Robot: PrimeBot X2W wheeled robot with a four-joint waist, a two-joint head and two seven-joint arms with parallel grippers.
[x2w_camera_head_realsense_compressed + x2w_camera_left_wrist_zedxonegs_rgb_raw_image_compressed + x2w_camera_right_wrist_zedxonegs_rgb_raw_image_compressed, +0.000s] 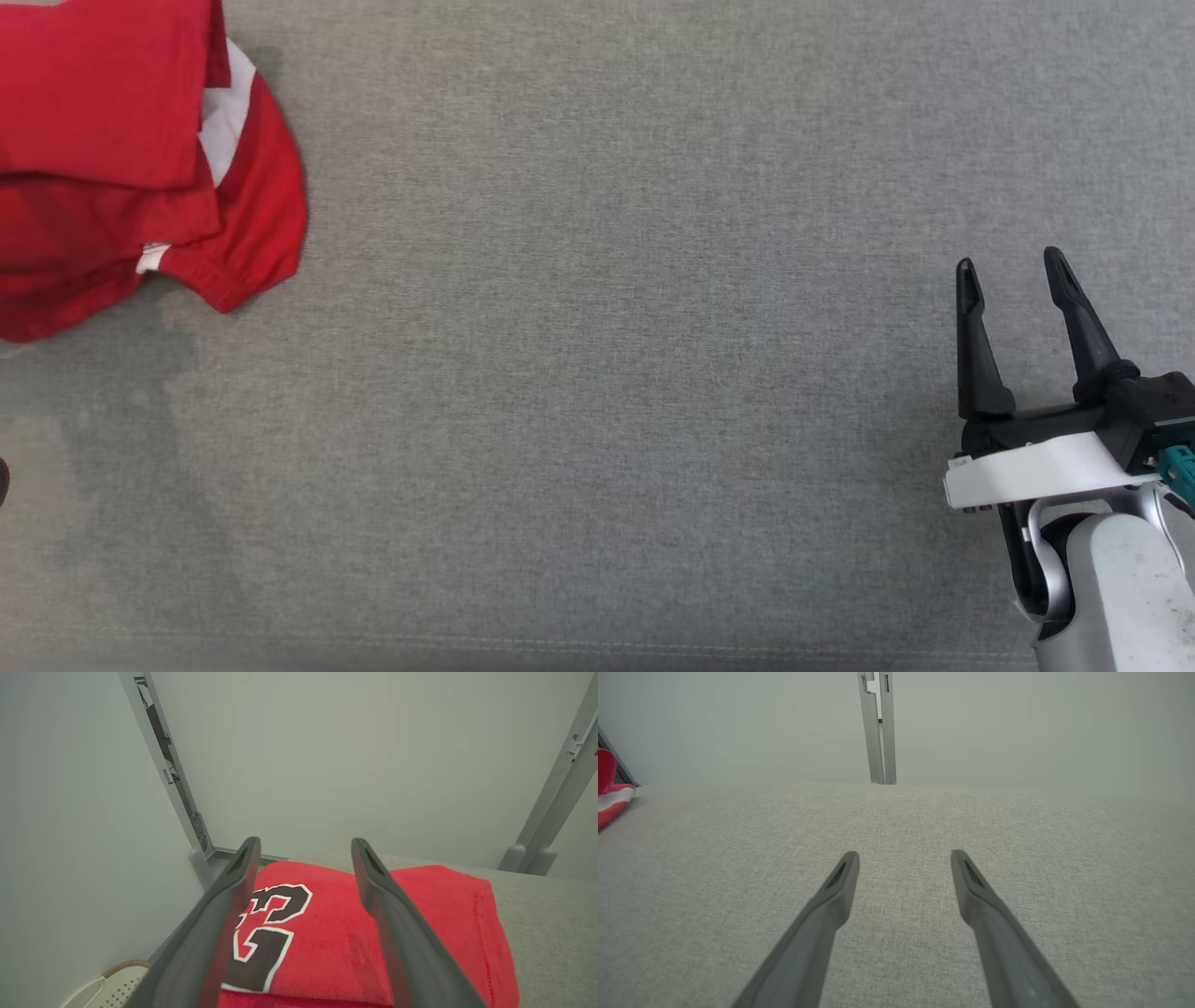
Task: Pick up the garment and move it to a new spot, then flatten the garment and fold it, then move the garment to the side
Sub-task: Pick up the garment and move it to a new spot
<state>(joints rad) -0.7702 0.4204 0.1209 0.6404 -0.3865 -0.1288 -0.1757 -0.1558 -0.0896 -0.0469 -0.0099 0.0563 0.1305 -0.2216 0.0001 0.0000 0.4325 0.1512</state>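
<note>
The garment [121,159] is a red jersey with white trim, folded into a stack at the far left of the grey table, partly cut off by the head view's edge. In the left wrist view the garment [327,938] shows a black number outlined in white, and my left gripper [306,851] hovers over it, open, with nothing between its fingers. My right gripper [1010,266] stands open at the lower right of the table, far from the jersey. The right wrist view has the right gripper [905,858] over bare cloth, with a sliver of the garment [609,795] at its left edge.
The grey fabric table [597,373] stretches wide between the jersey and my right arm. Pale walls and metal frame posts [878,728] stand behind it. A white perforated basket [107,989] sits below the table's left end.
</note>
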